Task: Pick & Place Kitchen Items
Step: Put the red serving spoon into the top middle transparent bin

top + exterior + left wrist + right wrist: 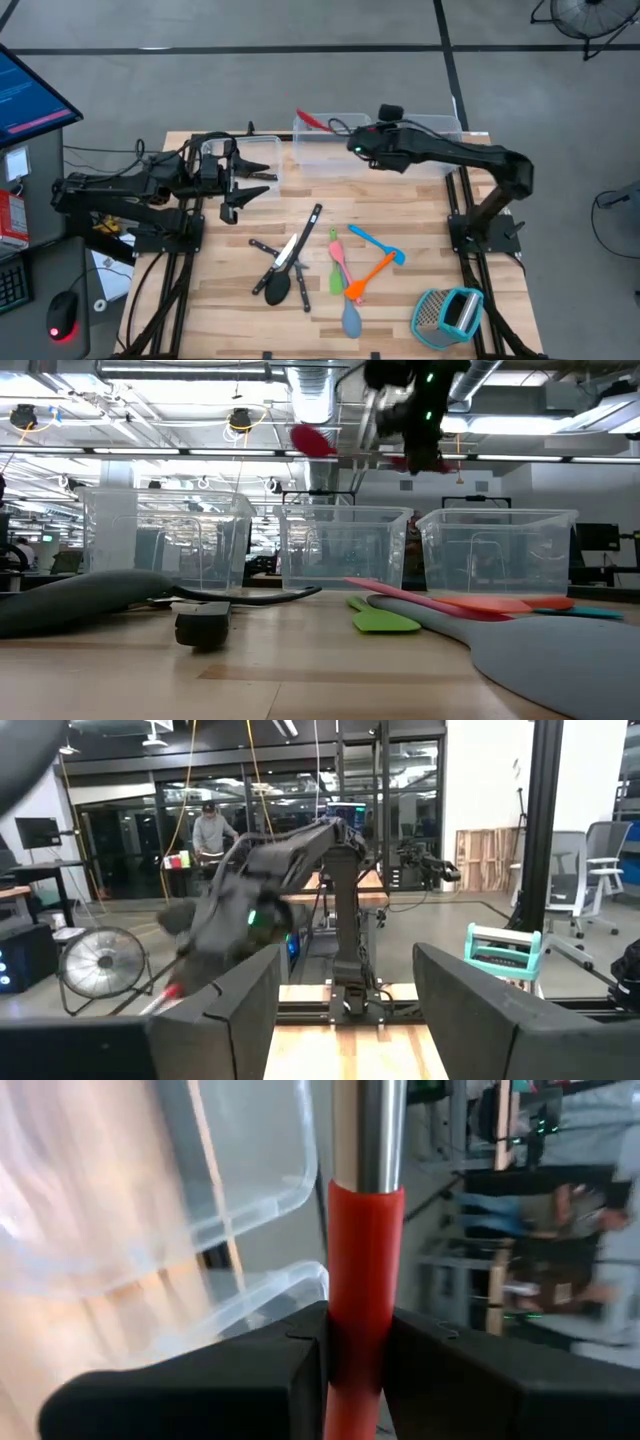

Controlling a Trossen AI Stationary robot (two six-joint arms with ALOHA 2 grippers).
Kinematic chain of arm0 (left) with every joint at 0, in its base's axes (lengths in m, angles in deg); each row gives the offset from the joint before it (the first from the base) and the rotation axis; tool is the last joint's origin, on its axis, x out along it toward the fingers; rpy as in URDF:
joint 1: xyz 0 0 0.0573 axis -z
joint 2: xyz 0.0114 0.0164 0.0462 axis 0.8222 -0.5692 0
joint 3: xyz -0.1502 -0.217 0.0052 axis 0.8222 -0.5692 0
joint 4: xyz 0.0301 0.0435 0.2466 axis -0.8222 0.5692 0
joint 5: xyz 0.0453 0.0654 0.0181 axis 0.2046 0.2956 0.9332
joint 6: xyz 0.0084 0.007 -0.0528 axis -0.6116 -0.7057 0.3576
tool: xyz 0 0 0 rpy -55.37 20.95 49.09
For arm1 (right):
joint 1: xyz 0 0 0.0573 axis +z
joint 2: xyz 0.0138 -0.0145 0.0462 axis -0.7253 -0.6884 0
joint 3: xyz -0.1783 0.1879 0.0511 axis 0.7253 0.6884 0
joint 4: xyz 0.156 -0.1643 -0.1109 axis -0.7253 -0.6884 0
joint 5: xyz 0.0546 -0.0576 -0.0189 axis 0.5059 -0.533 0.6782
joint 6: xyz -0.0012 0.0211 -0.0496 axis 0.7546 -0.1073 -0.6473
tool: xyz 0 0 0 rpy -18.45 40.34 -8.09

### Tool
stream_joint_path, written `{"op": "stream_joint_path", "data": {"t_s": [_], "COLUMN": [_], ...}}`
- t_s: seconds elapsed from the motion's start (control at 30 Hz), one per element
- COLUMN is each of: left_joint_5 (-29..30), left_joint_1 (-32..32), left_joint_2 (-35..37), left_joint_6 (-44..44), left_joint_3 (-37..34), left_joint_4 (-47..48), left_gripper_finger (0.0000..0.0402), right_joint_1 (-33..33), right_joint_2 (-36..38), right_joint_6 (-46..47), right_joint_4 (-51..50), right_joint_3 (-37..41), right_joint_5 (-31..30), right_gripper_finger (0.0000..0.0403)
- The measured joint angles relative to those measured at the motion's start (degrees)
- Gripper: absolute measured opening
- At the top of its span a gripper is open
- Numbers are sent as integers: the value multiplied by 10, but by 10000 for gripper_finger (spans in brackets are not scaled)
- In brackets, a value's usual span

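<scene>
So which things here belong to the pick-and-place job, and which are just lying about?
Job:
red spoon, held by the right gripper above the bins
knives
black spoon
spatulas: blue, orange, green, pink, grey-blue

Lying about:
grater
bins
left gripper, open, empty

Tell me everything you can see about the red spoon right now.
The red spoon has a glossy red handle that meets a shiny steel-looking shaft, with a red bowl end showing in the low view. The right gripper is shut on the handle, fingers pressing from both sides. It hangs in the air, off the table, above the middle clear bin at the table's far edge, its red end sticking out towards the left arm's side.
</scene>
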State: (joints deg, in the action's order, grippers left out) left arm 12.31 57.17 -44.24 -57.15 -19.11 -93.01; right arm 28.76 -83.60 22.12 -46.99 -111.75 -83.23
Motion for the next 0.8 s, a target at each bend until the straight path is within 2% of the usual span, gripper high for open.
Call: {"op": "stream_joint_path", "data": {"t_s": [0.27, 0.6, 0.8], "left_joint_5": [-1, -3, -2], "left_joint_1": [0, 0, 0], "left_joint_2": [0, 0, 0], "left_joint_6": [0, 0, 0], "left_joint_3": [0, 0, 0], "left_joint_4": [1, 1, 1], "left_gripper_finger": [204, 204, 204], "right_joint_1": [-32, -58, -55], "right_joint_2": [-75, -87, -87], "right_joint_6": [-102, -173, -172], "right_joint_4": [-11, -26, -18], "right_joint_3": [0, -24, -23], "right_joint_5": [-42, -52, -32], "right_gripper_finger": [50, 50, 50]}}
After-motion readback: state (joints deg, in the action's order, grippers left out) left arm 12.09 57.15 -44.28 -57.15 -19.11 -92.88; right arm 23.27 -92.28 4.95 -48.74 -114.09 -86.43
